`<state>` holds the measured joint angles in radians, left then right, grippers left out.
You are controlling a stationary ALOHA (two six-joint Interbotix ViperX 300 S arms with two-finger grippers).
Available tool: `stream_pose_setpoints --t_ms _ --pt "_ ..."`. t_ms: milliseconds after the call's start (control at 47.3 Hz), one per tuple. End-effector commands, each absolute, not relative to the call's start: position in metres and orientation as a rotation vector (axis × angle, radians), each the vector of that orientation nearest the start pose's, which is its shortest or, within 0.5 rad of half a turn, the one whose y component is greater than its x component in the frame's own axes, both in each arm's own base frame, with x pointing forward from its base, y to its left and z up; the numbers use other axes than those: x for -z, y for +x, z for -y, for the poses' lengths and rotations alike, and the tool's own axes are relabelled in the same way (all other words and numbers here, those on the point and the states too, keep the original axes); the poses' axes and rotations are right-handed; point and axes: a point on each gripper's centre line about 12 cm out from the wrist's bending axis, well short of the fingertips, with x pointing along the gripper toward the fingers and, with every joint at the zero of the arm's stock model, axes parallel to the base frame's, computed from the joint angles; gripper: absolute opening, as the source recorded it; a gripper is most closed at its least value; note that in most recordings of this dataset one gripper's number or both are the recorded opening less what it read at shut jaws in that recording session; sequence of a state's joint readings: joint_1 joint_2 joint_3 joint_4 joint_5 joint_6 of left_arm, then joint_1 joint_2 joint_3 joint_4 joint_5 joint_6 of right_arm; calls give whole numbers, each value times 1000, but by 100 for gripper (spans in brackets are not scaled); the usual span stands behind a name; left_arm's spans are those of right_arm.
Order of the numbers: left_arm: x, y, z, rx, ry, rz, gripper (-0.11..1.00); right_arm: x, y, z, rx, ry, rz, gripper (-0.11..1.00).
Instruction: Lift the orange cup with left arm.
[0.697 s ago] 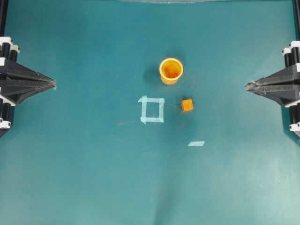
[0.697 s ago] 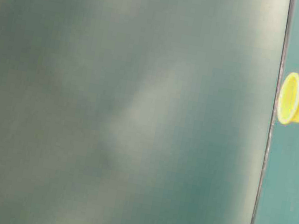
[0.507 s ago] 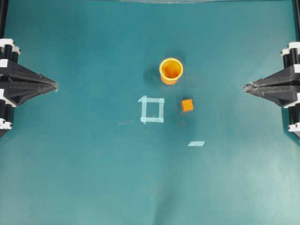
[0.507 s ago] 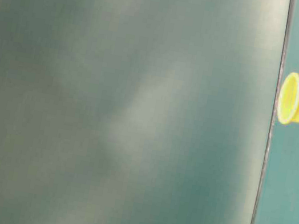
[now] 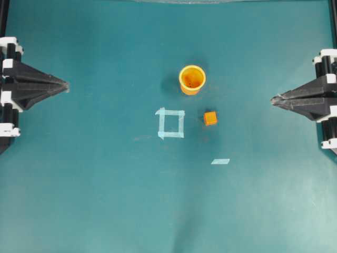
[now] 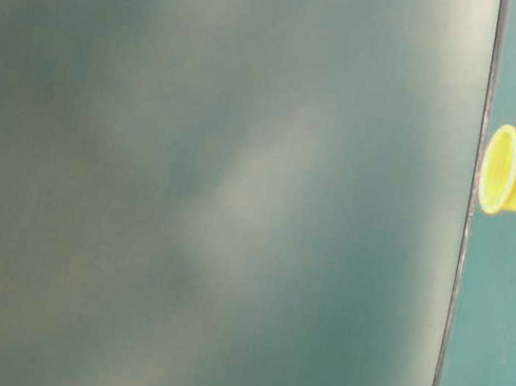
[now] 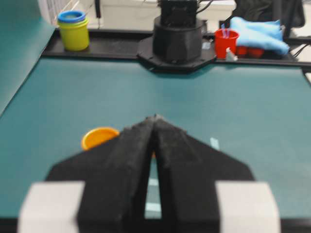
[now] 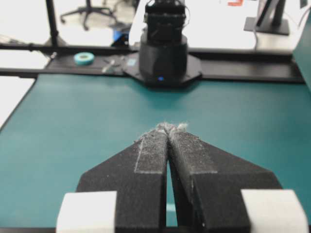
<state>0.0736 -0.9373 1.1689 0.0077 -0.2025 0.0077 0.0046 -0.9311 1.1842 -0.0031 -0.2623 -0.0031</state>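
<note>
The teal tabletop carries a taped square; just beyond it stands the orange cup, upright, with a small orange cube beside the square. Only overhead do both arms show well apart from the cup: left gripper and right gripper, jaws closed, holding nothing. The left wrist view alone shows stacked cups and a red cup beyond the tabletop's far edge.
</note>
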Motion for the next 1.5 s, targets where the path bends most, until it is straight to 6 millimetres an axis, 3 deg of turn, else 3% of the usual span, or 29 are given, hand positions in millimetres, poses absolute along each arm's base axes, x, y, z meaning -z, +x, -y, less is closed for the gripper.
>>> stream_pose_setpoints --t_ms 0,211,359,655,803,1056,1479 --pt "-285 210 -18 -86 15 -28 1 -293 206 -2 -8 -9 43 0" --pt "-271 229 -22 -92 14 -107 5 -292 206 -1 -7 -11 41 0" --pt "-261 247 -24 -93 17 -148 16 -293 206 -1 -7 -11 41 0" --pt "-241 301 -36 -113 7 -259 70 -290 207 -1 -7 -8 23 0" --pt "-229 330 -41 -118 4 -308 84 -288 208 -1 -7 -6 14 0" --pt "-199 368 -59 -149 -8 -394 87 -287 208 -2 -8 -4 9 0" --pt "-136 392 -80 -195 -57 -513 87 -285 208 -1 -7 -11 -9 0"
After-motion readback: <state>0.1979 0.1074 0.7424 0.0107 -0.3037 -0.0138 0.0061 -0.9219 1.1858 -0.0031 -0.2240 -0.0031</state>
